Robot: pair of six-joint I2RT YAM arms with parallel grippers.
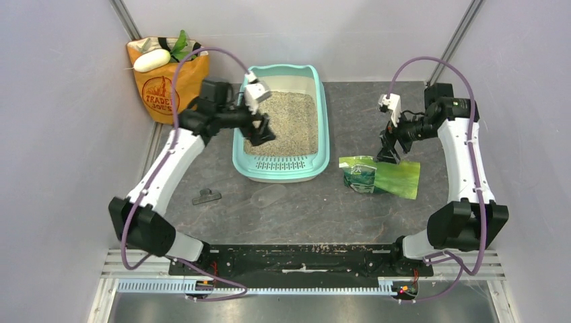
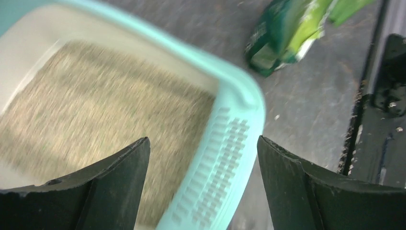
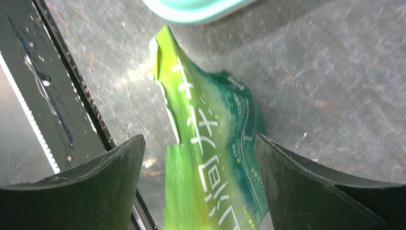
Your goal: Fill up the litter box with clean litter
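The mint-teal litter box [image 1: 323, 128] stands at the back middle of the table, its slotted grate step [image 1: 283, 163] at the near end. Beige clean litter [image 1: 286, 121] covers its floor. My left gripper [image 1: 261, 132] hangs over the box's left side, open and empty; in the left wrist view the litter [image 2: 95, 110] and grate [image 2: 215, 177] show between the spread fingers of the left gripper [image 2: 202, 140]. My right gripper [image 1: 389, 153] is open well above the flattened green bag [image 1: 380, 176], which lies on the table and shows in the right wrist view between the fingers of the right gripper [image 3: 200, 136].
An orange paper grocery bag [image 1: 165, 84] stands in the back left corner. A clear scoop [image 1: 269, 196] and a small dark clip [image 1: 207, 196] lie in front of the box. The black base rail [image 1: 296, 259] runs along the near edge.
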